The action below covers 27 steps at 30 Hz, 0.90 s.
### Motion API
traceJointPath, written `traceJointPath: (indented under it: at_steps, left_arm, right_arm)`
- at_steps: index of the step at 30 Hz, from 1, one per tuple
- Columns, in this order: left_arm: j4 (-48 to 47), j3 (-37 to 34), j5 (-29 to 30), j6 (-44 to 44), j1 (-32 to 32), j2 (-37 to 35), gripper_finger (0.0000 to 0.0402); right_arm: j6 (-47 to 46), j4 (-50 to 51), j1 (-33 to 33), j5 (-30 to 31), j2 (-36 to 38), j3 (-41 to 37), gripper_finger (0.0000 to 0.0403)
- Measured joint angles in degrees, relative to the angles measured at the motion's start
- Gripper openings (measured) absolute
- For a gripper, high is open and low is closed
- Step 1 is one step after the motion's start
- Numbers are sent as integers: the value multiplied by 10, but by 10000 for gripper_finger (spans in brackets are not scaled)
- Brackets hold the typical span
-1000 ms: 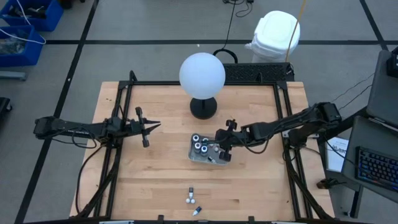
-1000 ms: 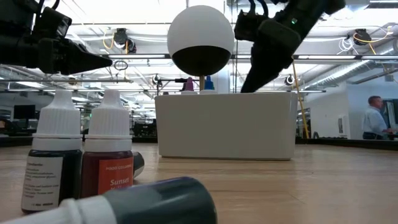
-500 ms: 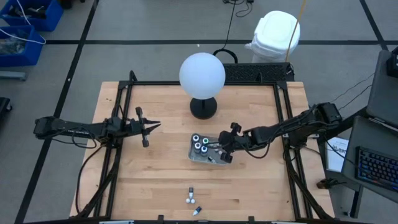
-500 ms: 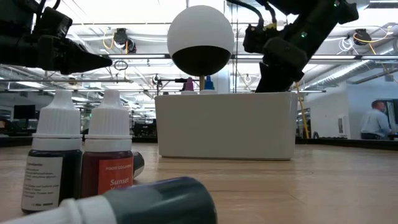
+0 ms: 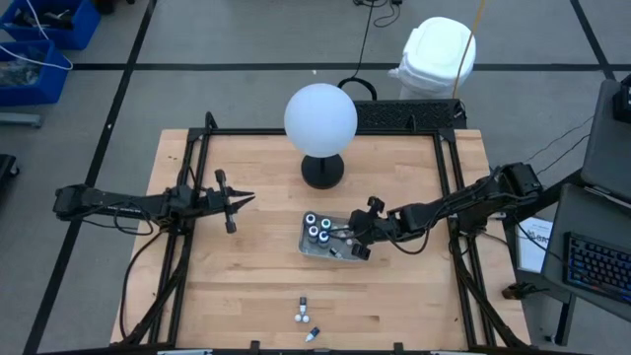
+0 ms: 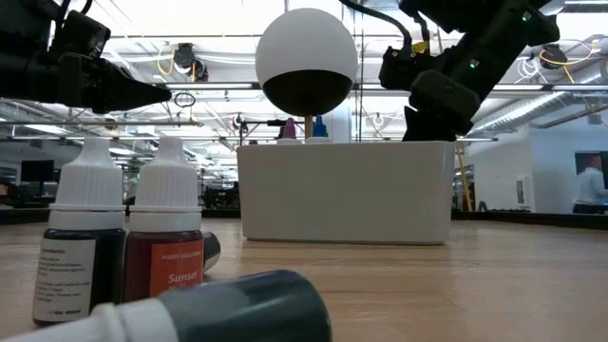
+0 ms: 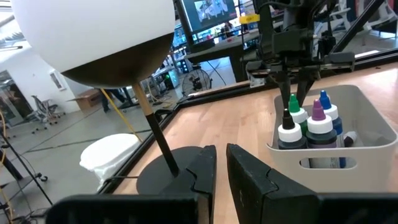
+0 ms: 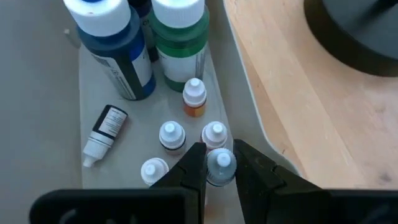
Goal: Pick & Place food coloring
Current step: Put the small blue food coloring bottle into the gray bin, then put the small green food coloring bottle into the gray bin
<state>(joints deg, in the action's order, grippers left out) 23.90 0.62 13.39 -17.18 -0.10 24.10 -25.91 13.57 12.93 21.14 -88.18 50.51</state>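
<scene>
Right gripper [image 8: 214, 163] down in the tray [image 5: 307, 247] mid-table, pinching a small bottle [image 8: 220, 167]. Most food coloring is binned; three bottles [image 5: 305, 319] remain near the table's front edge. Left gripper [image 5: 240, 198] idle, fingers together

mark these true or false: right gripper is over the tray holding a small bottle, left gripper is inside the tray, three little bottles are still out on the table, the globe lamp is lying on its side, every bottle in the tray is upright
1. True: the right gripper is down in the tray, shut on a small bottle.
2. False: the left gripper hangs apart from the tray, shut on nothing.
3. True: three loose bottles sit near the table's front edge.
4. False: the globe lamp stands upright on its base.
5. False: one black-labelled bottle lies on its side.
</scene>
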Motion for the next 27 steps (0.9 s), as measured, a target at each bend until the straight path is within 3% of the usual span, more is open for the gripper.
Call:
traceJointPath:
  at_steps: [10, 19, 23, 27]
  left_arm:
    - [0, 0, 0, 9, 0, 0, 47]
    - [0, 0, 0, 13, 0, 0, 47]
    - [0, 0, 0, 15, 0, 0, 47]
    - [0, 0, 0, 16, 0, 0, 47]
  right_arm:
    - [0, -2, -1, 0, 0, -3, 98]
    - [13, -1, -1, 0, 2, -3, 88]
    - [57, -1, -2, 5, 43, -1, 79]
    - [118, 3, 12, 36, 142, 0, 63]
